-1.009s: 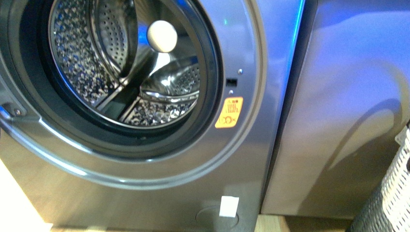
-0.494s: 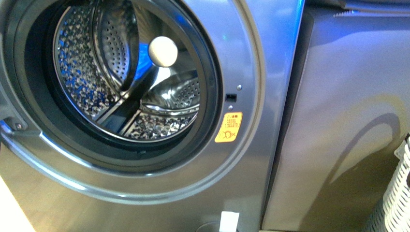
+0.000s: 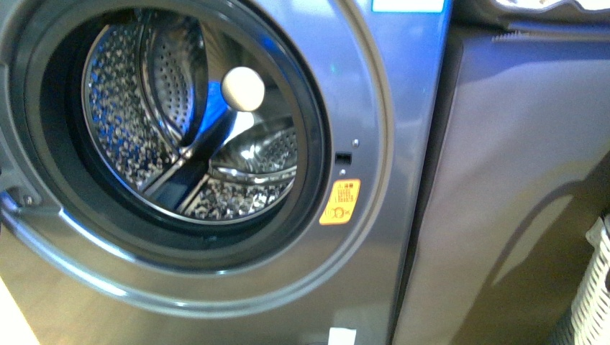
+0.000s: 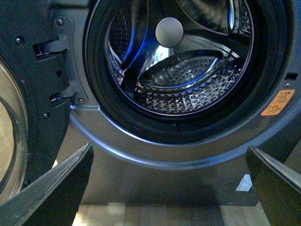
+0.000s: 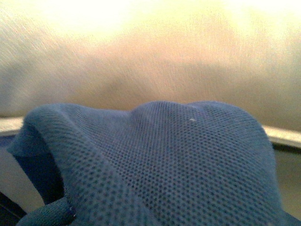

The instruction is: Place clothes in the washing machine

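At the far left of the left wrist view, the washing machine's round glass door stands swung open on a dark hinge bracket. The left gripper is held low and level in front of the machine, aimed at the lower rim of the opening. Its two dark tapered fingers are spread wide, with nothing between them, and are clear of the metal. The grey-silver metallic front-loading washing machine fills the left and middle of the front view, where neither arm shows. Its round dark-rimmed porthole opens onto a shiny perforated steel drum with curved paddles and a round white knob on the back wall. Just right of the porthole sits a small orange-yellow warning sticker, and a small white tag hangs near the base. Just beside the machine on the right stands a plain grey-brown flat-sided unit, with a white lattice basket at the right edge. In the right wrist view, the dark navy-blue mesh fabric garment is bunched close against the camera, filling the lower half before a blurred pale beige surface. Where the garment lies relative to the machine cannot be told. The right gripper is hidden under the cloth, so I cannot tell how its jaws stand.
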Robot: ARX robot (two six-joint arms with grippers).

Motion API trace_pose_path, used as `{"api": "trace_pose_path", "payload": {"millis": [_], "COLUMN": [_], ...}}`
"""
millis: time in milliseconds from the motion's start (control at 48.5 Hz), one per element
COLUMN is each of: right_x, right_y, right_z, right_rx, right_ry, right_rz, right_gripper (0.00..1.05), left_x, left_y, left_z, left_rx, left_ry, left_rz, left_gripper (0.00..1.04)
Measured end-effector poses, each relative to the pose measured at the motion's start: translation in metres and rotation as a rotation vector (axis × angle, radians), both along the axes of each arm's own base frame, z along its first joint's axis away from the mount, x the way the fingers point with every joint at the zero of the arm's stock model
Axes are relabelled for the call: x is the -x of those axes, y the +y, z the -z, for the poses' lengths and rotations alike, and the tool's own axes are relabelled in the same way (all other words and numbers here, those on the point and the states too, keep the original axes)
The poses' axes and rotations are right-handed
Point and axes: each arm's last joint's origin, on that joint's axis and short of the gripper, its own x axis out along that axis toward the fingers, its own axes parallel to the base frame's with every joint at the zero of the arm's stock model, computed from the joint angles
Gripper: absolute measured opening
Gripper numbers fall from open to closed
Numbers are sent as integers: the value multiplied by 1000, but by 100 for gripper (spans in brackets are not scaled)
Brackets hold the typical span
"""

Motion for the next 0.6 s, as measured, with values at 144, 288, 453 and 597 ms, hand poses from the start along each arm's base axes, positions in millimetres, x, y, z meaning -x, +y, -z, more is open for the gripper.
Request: {"api": "trace_pose_path", "payload": {"millis": [144, 288, 453, 597], "right_x": [6, 21, 33, 35], "right_y": [21, 68, 112, 143], "right_z": [-39, -97, -130, -144], "right_rx": [36, 80, 87, 76], "right_ry": [-93, -257, -355, -387], "right_rz": [-30, -118, -218, -288], "right_gripper": [8, 8, 8, 8], "left_x": [0, 0, 0, 0], "left_y": [0, 0, 0, 0], "left_z": [0, 0, 0, 0], "left_rx": [0, 0, 0, 0], "left_ry": [0, 0, 0, 0], "left_rz": [0, 0, 0, 0], "left_gripper": [98, 98, 98, 98]}}
